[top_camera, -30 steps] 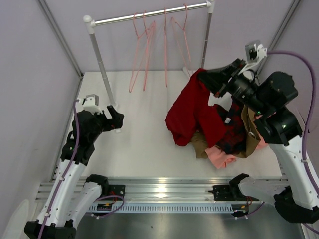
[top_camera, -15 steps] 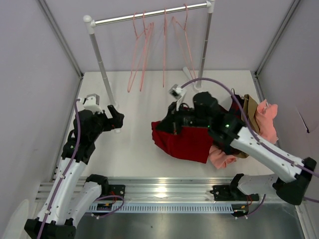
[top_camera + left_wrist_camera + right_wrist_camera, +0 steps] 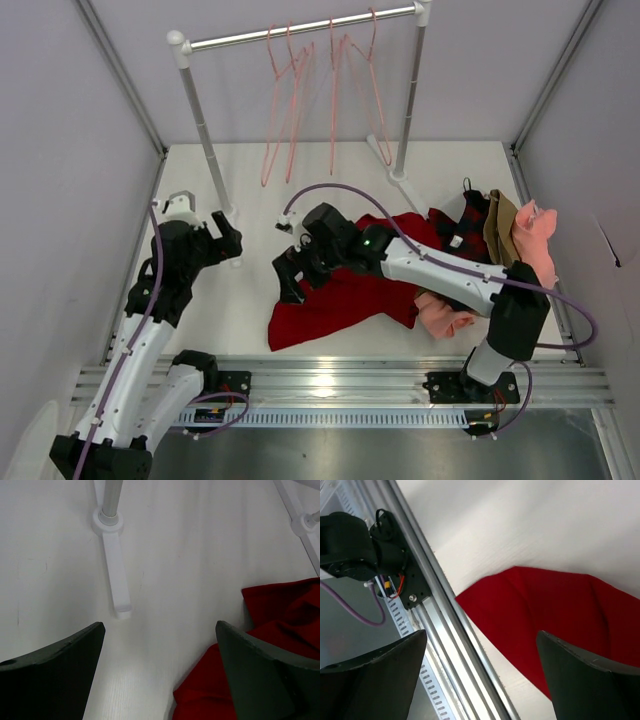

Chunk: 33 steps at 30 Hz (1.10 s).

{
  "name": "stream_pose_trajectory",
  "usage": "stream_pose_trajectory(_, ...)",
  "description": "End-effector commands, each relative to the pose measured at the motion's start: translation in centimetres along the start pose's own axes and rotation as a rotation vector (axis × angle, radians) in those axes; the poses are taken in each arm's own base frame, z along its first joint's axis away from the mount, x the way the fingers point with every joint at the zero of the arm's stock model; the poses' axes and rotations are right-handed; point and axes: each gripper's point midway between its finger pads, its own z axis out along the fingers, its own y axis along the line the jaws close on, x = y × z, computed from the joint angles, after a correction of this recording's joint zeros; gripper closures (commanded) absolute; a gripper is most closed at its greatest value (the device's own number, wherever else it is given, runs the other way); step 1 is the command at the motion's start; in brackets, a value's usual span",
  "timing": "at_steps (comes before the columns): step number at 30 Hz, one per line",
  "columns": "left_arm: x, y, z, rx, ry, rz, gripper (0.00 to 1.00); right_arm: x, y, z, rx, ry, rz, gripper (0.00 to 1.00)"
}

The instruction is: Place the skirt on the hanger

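Observation:
The deep-red skirt lies spread on the white table, its near corner close to the front rail; it shows also in the right wrist view and at the right of the left wrist view. My right gripper hovers over the skirt's left edge, open, with nothing between its fingers. Several salmon-pink wire hangers hang on the rail at the back; the nearest hanger is far from both grippers. My left gripper stands open by the rack's left foot, its jaws empty.
The clothes rack's left post and foot stand beside my left gripper; its right post is behind the skirt. A heap of plaid, tan and salmon-pink garments lies at the right. The aluminium rail borders the table's front.
My right arm swung from the back right down to the left, carrying the skirt off the heap. It laid the skirt on the table, and its jaws opened and let go.

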Motion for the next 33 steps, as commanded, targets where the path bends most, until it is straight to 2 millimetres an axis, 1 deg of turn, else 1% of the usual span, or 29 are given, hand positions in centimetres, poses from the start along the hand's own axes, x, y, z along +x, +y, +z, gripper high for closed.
stream_pose_trajectory(1, -0.7, -0.4, -0.2, 0.016, -0.017, -0.012, 0.01, -3.6, 0.6, -6.4, 0.079, -0.133, -0.016, 0.01)
stream_pose_trajectory(3, -0.6, -0.8, -0.3, 0.042, -0.015, -0.008, 0.01, -4.4, -1.3, -9.1, 0.129, -0.180, 0.059, 0.01)
stream_pose_trajectory(4, -0.5, -1.2, -0.2, 0.061, -0.011, -0.006, 0.01, -5.0, -1.6, -11.4, 0.145, -0.230, 0.086, 0.01)
stream_pose_trajectory(5, -0.3, -1.3, -0.2, 0.073, -0.003, 0.001, 0.01, -4.7, -2.5, -12.8, 0.170, -0.243, 0.157, 0.01)
stream_pose_trajectory(6, -0.6, -1.6, -0.4, 0.087, -0.006, 0.002, 0.01, -4.4, -5.4, -14.4, 0.231, -0.272, 0.237, 0.01)
stream_pose_trajectory(7, -0.5, -1.8, -0.4, 0.097, 0.003, 0.003, 0.01, -4.4, -6.1, -16.7, 0.258, -0.325, 0.277, 0.00)
stream_pose_trajectory(8, -0.2, -2.6, -0.7, 0.141, 0.020, 0.007, 0.01, -3.9, -7.5, -18.0, 0.293, -0.353, 0.340, 0.01)
stream_pose_trajectory(9, -0.4, -3.2, -1.0, 0.170, 0.016, 0.008, 0.01, -2.4, -10.5, -19.3, 0.368, -0.368, 0.425, 0.00)
stream_pose_trajectory(10, -0.7, -3.8, -1.3, 0.199, 0.004, 0.011, 0.01, -1.8, -11.6, -20.4, 0.404, -0.393, 0.461, 0.01)
stream_pose_trajectory(11, -0.6, -4.6, -1.6, 0.235, 0.006, 0.011, 0.01, -1.3, -12.2, -22.1, 0.442, -0.439, 0.486, 0.01)
stream_pose_trajectory(12, -0.6, -5.5, -1.9, 0.271, 0.002, 0.014, 0.01, 0.1, -13.5, -22.3, 0.478, -0.442, 0.544, 0.01)
stream_pose_trajectory(13, -0.3, -6.1, -2.1, 0.289, 0.006, 0.004, 0.01, 0.9, -15.5, -23.7, 0.542, -0.480, 0.611, 0.01)
stream_pose_trajectory(14, 0.3, -6.9, -2.2, 0.312, 0.022, 0.011, 0.01, 1.6, -16.4, -24.5, 0.582, -0.510, 0.671, 0.01)
stream_pose_trajectory(15, 0.8, -7.3, -2.2, 0.317, 0.032, 0.009, 0.01, 3.0, -17.5, -24.3, 0.610, -0.500, 0.727, 0.02)
stream_pose_trajectory(16, 1.6, -7.6, -1.9, 0.314, 0.058, 0.001, 0.01, 3.9, -18.7, -24.8, 0.641, -0.511, 0.782, 0.02)
stream_pose_trajectory(17, 2.5, -8.6, -2.1, 0.330, 0.079, 0.019, 0.01, 4.5, -19.1, -24.7, 0.640, -0.511, 0.812, 0.02)
stream_pose_trajectory(18, 3.1, -8.7, -1.9, 0.311, 0.090, 0.027, 0.01, 4.8, -19.5, -24.5, 0.640, -0.523, 0.851, 0.03)
stream_pose_trajectory(19, 3.6, -9.1, -1.8, 0.304, 0.107, 0.021, 0.01, 5.9, -20.2, -24.0, 0.654, -0.513, 0.888, 0.04)
stream_pose_trajectory(20, 4.7, -10.2, -2.0, 0.325, 0.138, 0.042, 0.01, 6.3, -20.5, -23.8, 0.659, -0.513, 0.907, 0.04)
stream_pose_trajectory(22, 5.5, -10.9, -1.9, 0.321, 0.154, 0.037, 0.01, 7.2, -20.9, -23.0, 0.658, -0.522, 0.955, 0.04)
stream_pose_trajectory(23, 6.4, -11.8, -2.0, 0.342, 0.180, 0.049, 0.01, 7.3, -20.9, -22.9, 0.651, -0.532, 0.965, 0.04)
stream_pose_trajectory(25, 6.8, -12.9, -2.2, 0.358, 0.181, 0.048, 0.01, 7.6, -21.1, -22.1, 0.626, -0.550, 0.987, 0.06)
stream_pose_trajectory(26, 7.5, -13.8, -2.5, 0.379, 0.196, 0.065, 0.01, 7.8, -21.1, -21.9, 0.622, -0.552, 0.996, 0.06)
stream_pose_trajectory(27, 7.8, -15.6, -3.0, 0.423, 0.186, 0.078, 0.01, 8.2, -21.5, -21.3, 0.613, -0.558, 1.010, 0.13)
stream_pose_trajectory(28, 7.8, -15.6, -2.9, 0.420, 0.183, 0.080, 0.01, 8.2, -21.4, -21.3, 0.610, -0.557, 1.010, 0.13)
stream_pose_trajectory(29, 8.1, -16.8, -3.6, 0.462, 0.186, 0.096, 0.01, 8.1, -21.6, -21.1, 0.603, -0.565, 1.003, 0.16)
stream_pose_trajectory(30, 8.1, -17.8, -3.7, 0.488, 0.179, 0.103, 0.01, 7.9, -21.7, -21.1, 0.597, -0.571, 0.999, 0.20)
stream_pose_trajectory(31, 7.9, -18.8, -3.9, 0.515, 0.170, 0.117, 0.01, 7.6, -21.7, -21.0, 0.588, -0.574, 0.994, 0.28)
stream_pose_trajectory(33, 8.3, -20.9, -4.7, 0.578, 0.165, 0.149, 0.01, 6.7, -21.7, -21.4, 0.580, -0.597, 0.973, 0.39)
